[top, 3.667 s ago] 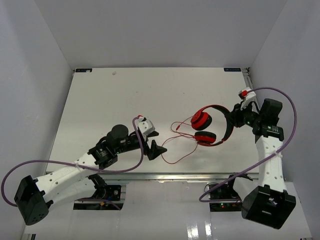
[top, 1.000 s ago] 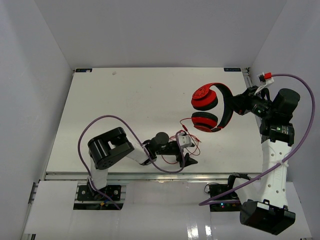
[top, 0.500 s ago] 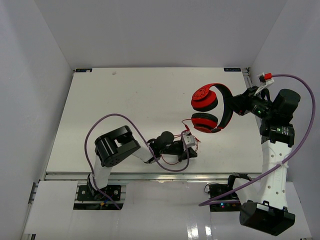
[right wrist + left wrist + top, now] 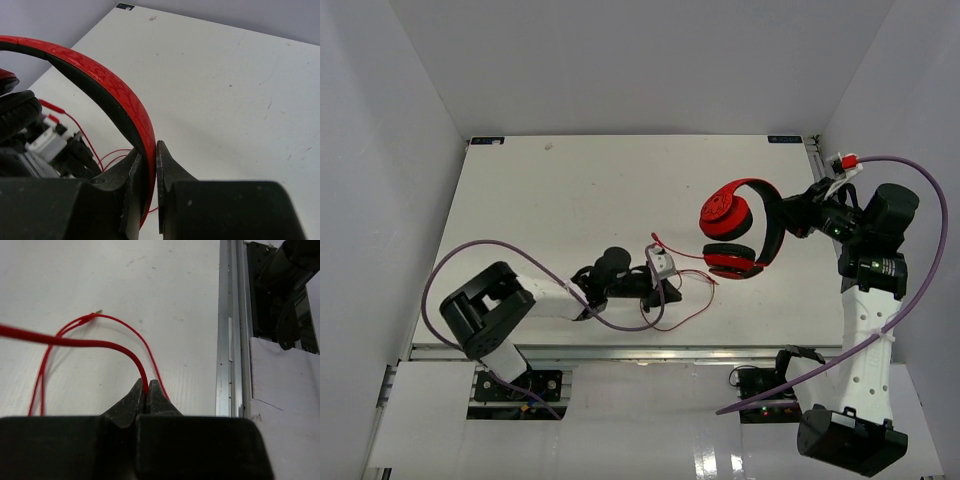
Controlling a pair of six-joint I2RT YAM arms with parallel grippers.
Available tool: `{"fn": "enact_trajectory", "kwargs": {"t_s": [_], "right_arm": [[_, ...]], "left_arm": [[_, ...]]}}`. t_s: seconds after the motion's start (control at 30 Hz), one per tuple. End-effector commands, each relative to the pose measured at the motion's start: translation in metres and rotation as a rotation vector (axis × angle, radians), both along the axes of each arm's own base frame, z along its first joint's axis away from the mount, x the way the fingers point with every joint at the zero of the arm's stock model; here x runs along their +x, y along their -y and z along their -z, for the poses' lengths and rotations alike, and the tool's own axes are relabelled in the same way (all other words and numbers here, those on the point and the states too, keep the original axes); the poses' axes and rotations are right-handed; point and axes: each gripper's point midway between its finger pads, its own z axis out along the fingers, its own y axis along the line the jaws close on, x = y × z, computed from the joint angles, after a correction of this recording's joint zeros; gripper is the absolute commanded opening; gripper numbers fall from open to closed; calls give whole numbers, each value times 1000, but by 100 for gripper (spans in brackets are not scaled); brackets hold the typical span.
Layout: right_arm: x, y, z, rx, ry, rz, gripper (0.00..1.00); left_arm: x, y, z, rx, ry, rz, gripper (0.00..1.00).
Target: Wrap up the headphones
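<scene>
The red headphones (image 4: 738, 232) hang above the table's right side. My right gripper (image 4: 792, 216) is shut on their headband (image 4: 102, 76), seen close up in the right wrist view with red outside and black inside; a black ear pad (image 4: 15, 116) shows at the left. Their thin red cable (image 4: 686, 311) trails down to loops on the table near the front edge. My left gripper (image 4: 146, 390) is shut on this cable (image 4: 90, 342), which arches up from between the fingertips. The plug end (image 4: 95, 314) lies on the table beyond. From above, the left gripper (image 4: 669, 289) is left of the earcups.
An aluminium rail (image 4: 230, 340) runs along the table's front edge, near my left gripper. The left arm's purple cable (image 4: 520, 252) arcs over the table's near left. White walls enclose the table on three sides. The left arm's white wrist camera (image 4: 49, 142) shows below the headband.
My left gripper closed on the red cable and swung left, drawing it along. The right gripper kept its hold; the headphones shifted slightly.
</scene>
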Motion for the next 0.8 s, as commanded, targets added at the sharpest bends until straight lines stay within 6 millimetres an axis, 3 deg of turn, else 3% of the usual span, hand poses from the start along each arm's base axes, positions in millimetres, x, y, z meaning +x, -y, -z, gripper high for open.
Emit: {"fn": "enact_trajectory", "kwargs": {"t_s": [0.0, 0.13, 0.27, 0.37, 0.63, 0.77], "right_arm": [[-18, -11, -6, -79, 131, -118, 8], [-20, -7, 7, -157, 159, -115, 8], [-15, 2, 11, -219, 178, -57, 8], [-11, 11, 13, -263, 189, -4, 8], [7, 45, 43, -416, 157, 157, 8], [19, 69, 62, -469, 111, 278, 8]], "left_arm": [[29, -41, -13, 75, -60, -27, 0], [53, -67, -22, 158, -105, -66, 0], [61, -95, -14, 261, -175, -105, 0], [77, -120, -21, 270, -168, -185, 0], [141, -178, -72, 330, -62, -560, 0], [146, -184, -125, 303, 20, -599, 0]]}}
